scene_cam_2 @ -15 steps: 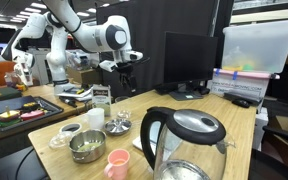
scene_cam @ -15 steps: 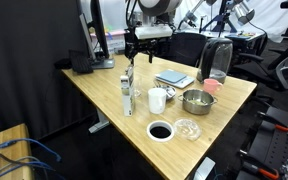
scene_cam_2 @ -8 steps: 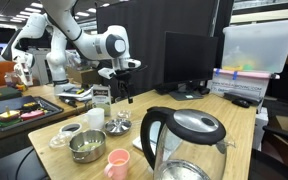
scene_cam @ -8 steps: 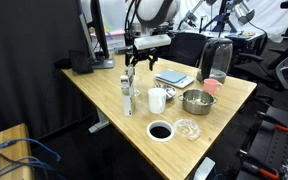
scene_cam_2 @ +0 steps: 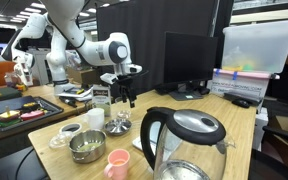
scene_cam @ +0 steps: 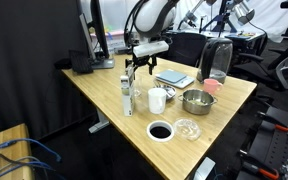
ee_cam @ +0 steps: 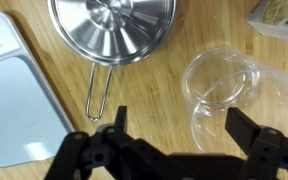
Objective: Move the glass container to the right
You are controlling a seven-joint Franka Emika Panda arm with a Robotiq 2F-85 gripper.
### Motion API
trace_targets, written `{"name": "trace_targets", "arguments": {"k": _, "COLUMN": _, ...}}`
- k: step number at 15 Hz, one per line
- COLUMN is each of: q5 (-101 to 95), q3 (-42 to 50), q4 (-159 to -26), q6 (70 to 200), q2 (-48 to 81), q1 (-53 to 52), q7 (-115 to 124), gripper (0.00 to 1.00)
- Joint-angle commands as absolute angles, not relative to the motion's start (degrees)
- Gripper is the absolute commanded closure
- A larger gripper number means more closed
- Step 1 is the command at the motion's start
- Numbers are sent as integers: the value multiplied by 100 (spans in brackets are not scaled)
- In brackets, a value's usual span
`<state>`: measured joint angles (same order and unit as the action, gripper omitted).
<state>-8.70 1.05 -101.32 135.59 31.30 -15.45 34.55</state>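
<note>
The glass container (ee_cam: 222,82) is a clear round glass standing on the wooden table, seen from above in the wrist view. It lies just ahead of my gripper (ee_cam: 184,130), nearer the right finger. The gripper is open and empty, with both black fingers spread wide. In both exterior views the gripper (scene_cam: 134,70) (scene_cam_2: 124,97) hangs a little above the table, beside the carton (scene_cam: 129,90). The glass is faint but can be made out in those views.
A metal strainer (ee_cam: 112,25) with a wire handle and a grey kitchen scale (ee_cam: 14,90) lie close by. A white mug (scene_cam: 157,100), metal bowl (scene_cam: 195,100), pink cup (scene_cam: 210,87), kettle (scene_cam: 216,60), black dish (scene_cam: 160,131) and glass dish (scene_cam: 187,129) also stand on the table (scene_cam: 94,95).
The gripper has moved down toward the table and a little closer to the carton. Nothing on the table has moved.
</note>
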Motion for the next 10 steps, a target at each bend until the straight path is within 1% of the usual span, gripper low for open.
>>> {"name": "trace_targets", "arguments": {"k": 1, "q5": -892, "q3": 201, "q4": -9889, "q6": 13457, "q2": 3327, "q1": -1623, "q7": 3534, "gripper": 25}}
{"name": "trace_targets", "arguments": {"k": 2, "q5": -843, "q3": 179, "q4": -9857, "q6": 13441, "q2": 3366, "q1": -1600, "q7": 3492, "gripper": 27}}
{"name": "trace_targets", "arguments": {"k": 3, "q5": -827, "q3": 178, "q4": -9832, "q6": 13435, "q2": 3394, "q1": -1596, "q7": 3483, "gripper": 33}}
{"name": "trace_targets", "arguments": {"k": 4, "q5": -826, "q3": 185, "q4": -9805, "q6": 13437, "q2": 3415, "q1": -1599, "q7": 3485, "gripper": 41}}
{"name": "trace_targets", "arguments": {"k": 10, "q5": -782, "q3": 204, "q4": -9804, "q6": 13463, "q2": 3405, "q1": -1568, "q7": 3472, "gripper": 84}}
